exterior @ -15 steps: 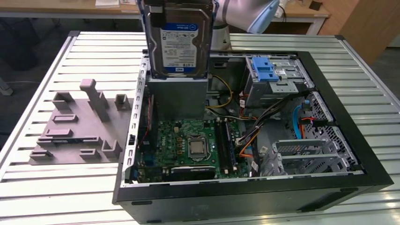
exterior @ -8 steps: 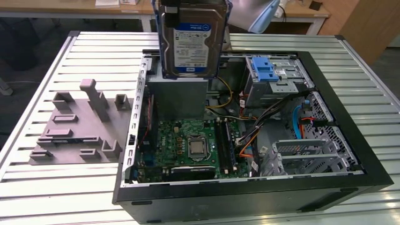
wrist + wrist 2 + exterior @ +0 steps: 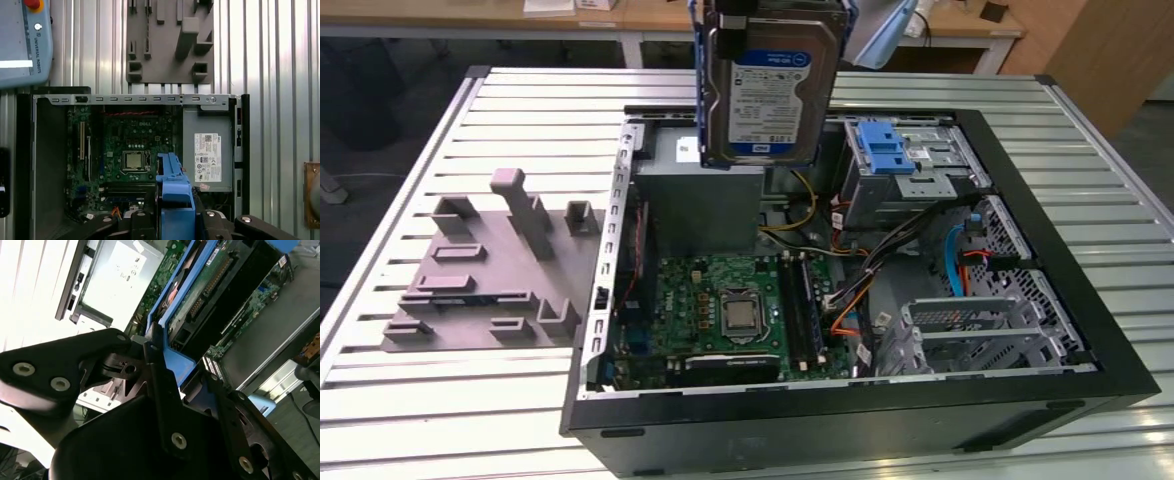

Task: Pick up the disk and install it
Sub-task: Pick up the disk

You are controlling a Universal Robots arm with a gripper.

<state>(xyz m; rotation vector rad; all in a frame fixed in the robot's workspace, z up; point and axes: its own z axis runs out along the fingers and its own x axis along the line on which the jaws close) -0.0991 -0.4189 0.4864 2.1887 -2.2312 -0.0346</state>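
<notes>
The fingers (image 3: pixel 161 390) are closed on the blue end handle (image 3: pixel 176 362) of the disk (image 3: pixel 767 90), one black finger pressed flat against the plastic in the second wrist view. The disk hangs on edge in the air above the far side of the open computer case (image 3: pixel 1067 300), clear of everything inside it. In the exterior view its labelled face is turned to the camera, with a blue rail (image 3: pixel 708 90) showing down its side. The second wrist view shows its other face, a bare green circuit board (image 3: pixel 210 280).

Below it in the case sit the grey power supply (image 3: pixel 707 200) and the motherboard (image 3: pixel 720 310). The drive cage with its blue latch (image 3: pixel 897 150) is toward the exterior view's right. A grey holder (image 3: pixel 487 270) lies on the slatted desk (image 3: pixel 400 420) to the exterior view's left, just beside the case.

Handling, as a judgement: the disk looks like a dense, stiff metal block, heavy for its size, so held by one end it will tend to swing or sag in the grip. The plastic rails and handle probably flex a little, which makes the hold less firm than metal on metal would be. The exposed board and the connector edge are the fragile parts, and a drive of this kind takes knocks badly. The handle or the rails are the sound places to grip, with pressure across the plastic, never on the board or the label face.
</notes>
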